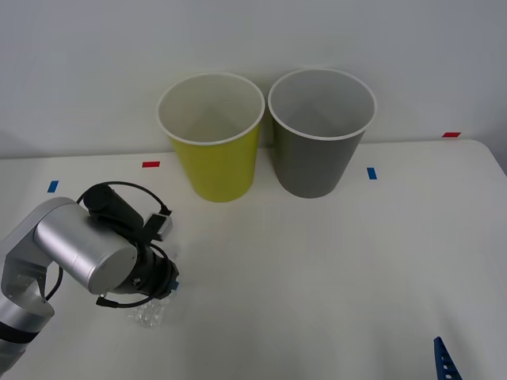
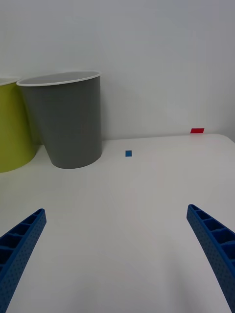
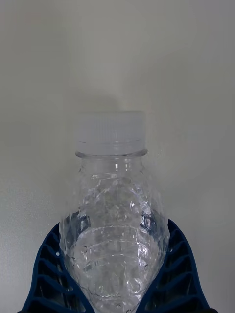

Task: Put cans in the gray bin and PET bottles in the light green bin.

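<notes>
Crinkled clear plastic fills the left wrist view: the bottle [image 3: 115,230] sits between the two blue ribbed fingers [image 3: 46,274], which curve around both sides of its dimpled body and press against it, so the left gripper [image 3: 116,293] is clamped on the bottle. Its ridged translucent cap [image 3: 111,128] and the collar ring below it stand free of the fingers, against the plain white table.

Seen from the front view, the left gripper [image 1: 158,293] is at the lower left of the frame, at the end of a brushed silver arm with black cable loops, pointing down at the table [image 1: 317,285]. A glint of the bottle [image 1: 149,315] shows just beneath it, lying on the smooth white tabletop.

At the upper middle of that frame two tall, round, tapered bins stand side by side, very close together: the light green bin [image 1: 218,162] on the left and the gray bin [image 1: 317,154] on the right, both with white rims and pale insides. They are well apart from the bottle.

One blue fingertip of the right gripper [image 1: 444,360] shows at the lower right corner of the front view. Its own wrist view shows the right gripper [image 2: 115,249] with fingers spread wide and nothing between them.
</notes>
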Robot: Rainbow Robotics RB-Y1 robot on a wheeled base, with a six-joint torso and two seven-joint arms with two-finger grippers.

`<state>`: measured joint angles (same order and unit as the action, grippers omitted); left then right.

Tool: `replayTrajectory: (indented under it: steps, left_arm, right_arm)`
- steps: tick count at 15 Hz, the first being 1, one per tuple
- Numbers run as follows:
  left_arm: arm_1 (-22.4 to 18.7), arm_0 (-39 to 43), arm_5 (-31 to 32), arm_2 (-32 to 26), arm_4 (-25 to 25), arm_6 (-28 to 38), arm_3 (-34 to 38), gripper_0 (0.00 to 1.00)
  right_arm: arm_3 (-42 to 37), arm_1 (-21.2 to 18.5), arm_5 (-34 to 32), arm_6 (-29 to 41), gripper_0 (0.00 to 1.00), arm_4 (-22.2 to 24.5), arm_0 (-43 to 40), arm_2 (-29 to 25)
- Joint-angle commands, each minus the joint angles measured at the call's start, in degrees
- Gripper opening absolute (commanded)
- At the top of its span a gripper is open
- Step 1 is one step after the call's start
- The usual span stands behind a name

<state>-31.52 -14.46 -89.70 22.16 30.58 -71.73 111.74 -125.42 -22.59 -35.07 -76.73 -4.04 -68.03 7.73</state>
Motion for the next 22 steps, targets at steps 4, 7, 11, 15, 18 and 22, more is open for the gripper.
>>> replayTrajectory:
  steps: [4,7,11,15,18,22]
  left_arm:
    - [-2.9,7.0,6.9,-4.7,-0.5,-0.3,12.9,0.00]
    - [-2.8,13.4,7.3,-7.7,-2.9,-1.3,23.3,0.00]
    - [1.0,16.6,7.4,-14.3,0.4,-9.6,28.1,0.00]
    - [6.2,16.2,8.3,-21.3,3.3,-17.7,30.6,0.00]
    - [6.8,16.3,8.3,-22.5,3.9,-17.8,32.4,0.00]
    - [6.6,16.2,8.3,-27.3,10.2,-18.0,33.5,0.00]
  right_arm:
    - [0.0,0.0,0.0,0.0,1.00,0.0,0.0,0.0]
    - [0.0,0.0,0.0,0.0,1.00,0.0,0.0,0.0]
    - [0.0,0.0,0.0,0.0,1.00,0.0,0.0,0.0]
    - [0.0,0.0,0.0,0.0,1.00,0.0,0.0,0.0]
    - [0.0,0.0,0.0,0.0,1.00,0.0,0.0,0.0]
    - [0.0,0.0,0.0,0.0,1.00,0.0,0.0,0.0]
